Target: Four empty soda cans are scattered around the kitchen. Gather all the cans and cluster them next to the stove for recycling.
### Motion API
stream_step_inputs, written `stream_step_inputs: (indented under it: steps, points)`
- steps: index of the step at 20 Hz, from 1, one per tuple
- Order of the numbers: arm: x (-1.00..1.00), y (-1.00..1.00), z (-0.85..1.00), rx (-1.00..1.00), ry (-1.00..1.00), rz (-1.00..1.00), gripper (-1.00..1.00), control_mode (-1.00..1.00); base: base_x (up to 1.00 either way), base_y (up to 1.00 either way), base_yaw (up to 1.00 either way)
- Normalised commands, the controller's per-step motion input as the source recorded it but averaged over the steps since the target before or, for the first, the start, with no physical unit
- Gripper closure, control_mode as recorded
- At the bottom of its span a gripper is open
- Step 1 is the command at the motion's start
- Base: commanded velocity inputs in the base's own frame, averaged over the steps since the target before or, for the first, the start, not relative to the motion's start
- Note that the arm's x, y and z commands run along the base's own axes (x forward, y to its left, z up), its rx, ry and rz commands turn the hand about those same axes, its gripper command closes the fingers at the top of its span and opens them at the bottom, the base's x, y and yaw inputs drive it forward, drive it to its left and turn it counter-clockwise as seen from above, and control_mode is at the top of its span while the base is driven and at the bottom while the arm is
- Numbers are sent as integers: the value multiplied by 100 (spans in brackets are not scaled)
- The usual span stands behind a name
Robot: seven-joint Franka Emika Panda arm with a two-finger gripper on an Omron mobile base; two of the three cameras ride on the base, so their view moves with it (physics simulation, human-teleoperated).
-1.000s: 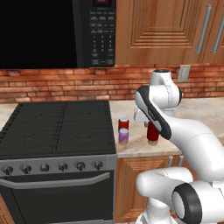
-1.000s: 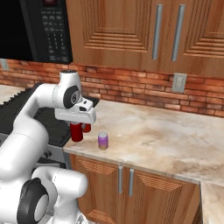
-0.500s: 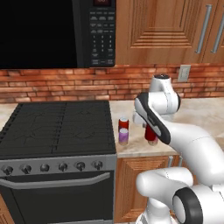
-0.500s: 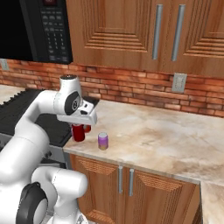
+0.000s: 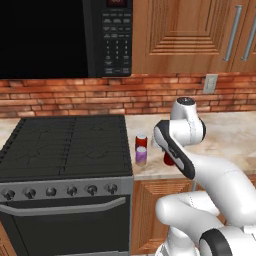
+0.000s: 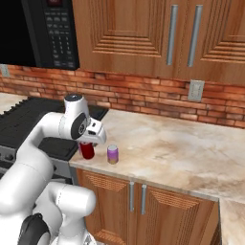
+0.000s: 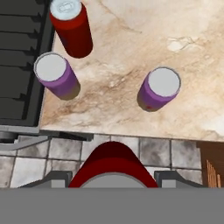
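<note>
My gripper (image 7: 113,178) is shut on a red soda can (image 7: 111,166), which I hold upright near the counter's front edge, just right of the stove (image 5: 65,145). The held red can (image 6: 87,150) shows under the hand, and in the left base view it (image 5: 169,159) peeks out behind the forearm. On the counter by the stove's right edge stand another red can (image 7: 70,26) and a purple can (image 7: 54,74), seen from the left as red can (image 5: 141,140) and purple can (image 5: 141,156). A second purple can (image 7: 159,89) (image 6: 112,154) stands a little further right.
A black microwave (image 5: 60,37) hangs above the stove, with wooden cabinets (image 6: 143,33) to its right. The beige counter (image 6: 191,153) stretches rightward past a wall outlet (image 6: 195,90). Grey tile floor (image 7: 43,153) lies beyond the counter's front edge.
The hand has sunk a little toward the counter with the red can still held. The standing cans have not moved.
</note>
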Motion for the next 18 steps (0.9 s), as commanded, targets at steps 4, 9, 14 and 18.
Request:
stream_step_inputs:
  steps: [4, 9, 14, 18]
  points:
    - [0, 0, -13, 0, -1, 0, 100, -100, 0, 0, 0]
    - [1, 0, -13, 0, 0, -1, 100, -100, 0, 0, 0]
    - [3, -2, -13, 0, -1, -1, 100, -100, 0, 0, 0]
    - [15, -2, -7, 0, 0, -1, 100, -100, 0, 0, 0]
